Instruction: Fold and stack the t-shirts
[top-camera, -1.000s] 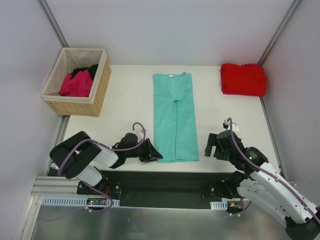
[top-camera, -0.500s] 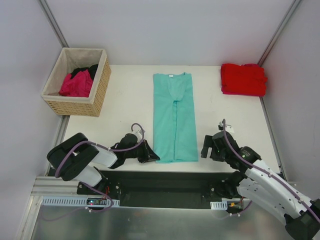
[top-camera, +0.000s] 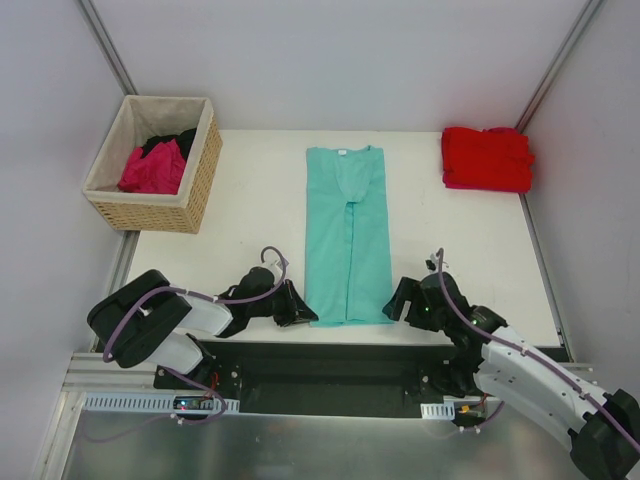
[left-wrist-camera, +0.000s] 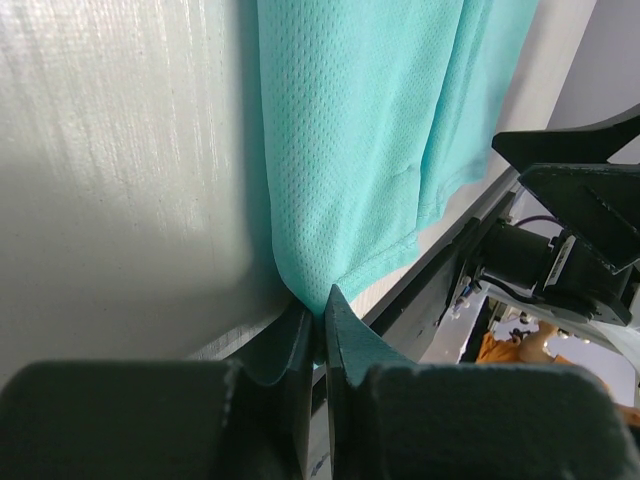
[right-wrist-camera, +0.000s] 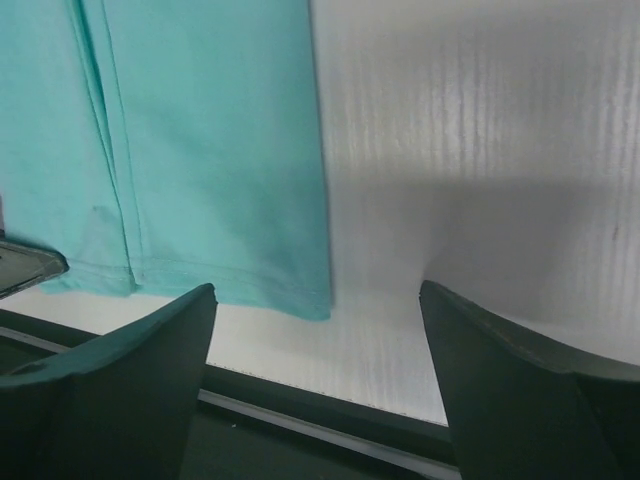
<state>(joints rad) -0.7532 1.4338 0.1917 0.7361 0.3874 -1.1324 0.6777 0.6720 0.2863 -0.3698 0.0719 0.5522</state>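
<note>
T-shirts show in three spots on the table (top-camera: 250, 220). At ten o'clock in the overhead view a woven basket (top-camera: 200, 180) holds a bunched magenta t-shirt (top-camera: 152, 168) and a black t-shirt (top-camera: 172, 141), both unfolded. At the centre the teal t-shirt (top-camera: 347, 235) lies flat as a long narrow strip running from twelve to six o'clock, its sides already turned in to meet along the middle and its collar at the far end. The left gripper (left-wrist-camera: 322, 330) sits low at the strip's seven o'clock corner, its jaws pressed together on a pinch of the hem there. The right gripper (right-wrist-camera: 315, 290) is at the five o'clock corner with its fingers spread apart on either side of that corner, the cloth between them but not pinched. At two o'clock a red t-shirt (top-camera: 486, 158) rests folded near the table's far right edge. The step in hand looks like the lengthwise fold of the teal one: one near corner is secured, the other awaits its grip. Next the right jaws would need to close on their corner, then both arms lift evenly and carry the hem toward twelve o'clock, keeping the edge taut so the strip does not skew.
</note>
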